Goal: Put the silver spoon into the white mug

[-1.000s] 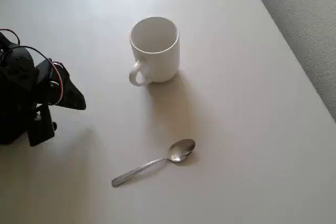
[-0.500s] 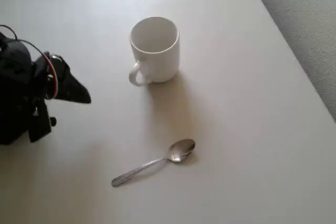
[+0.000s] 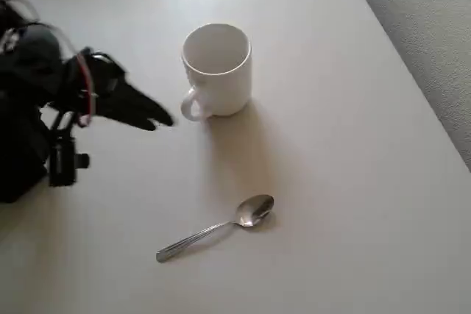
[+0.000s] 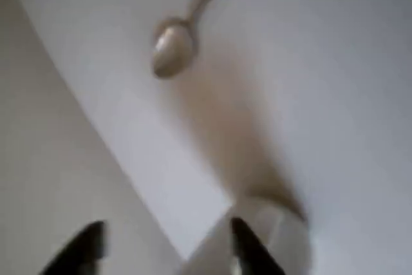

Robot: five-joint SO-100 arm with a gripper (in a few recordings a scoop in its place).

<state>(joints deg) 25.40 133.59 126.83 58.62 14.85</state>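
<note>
Overhead view: your black two-finger gripper point(image 3: 158, 118) reaches in from the left edge of the pale, matte table point(image 3: 346, 182), its dark tips just beside the loop handle of the plain glossy white ceramic mug point(image 3: 217, 70) but not touching it. The mug stands upright, handle pointing toward the lower left, its white interior open to the camera. The small shiny silver metal spoon point(image 3: 215, 227) lies flat on the table well below the mug, apart from it and from the gripper; its oval bowl points to the upper right and its slim handle runs to the lower left.

Wrist view (blurred): the gripper point(image 4: 164, 249) shows as two dark fingertips point(image 4: 87, 243) at the bottom edge with a clear gap of table between them, so you can read the fingers as spread apart and holding nothing. The mug point(image 4: 283, 236) sits low and right, just behind the right-hand fingertip. The spoon point(image 4: 175, 43) lies near the top, bowl toward the camera, handle leaving the upper edge.
</note>
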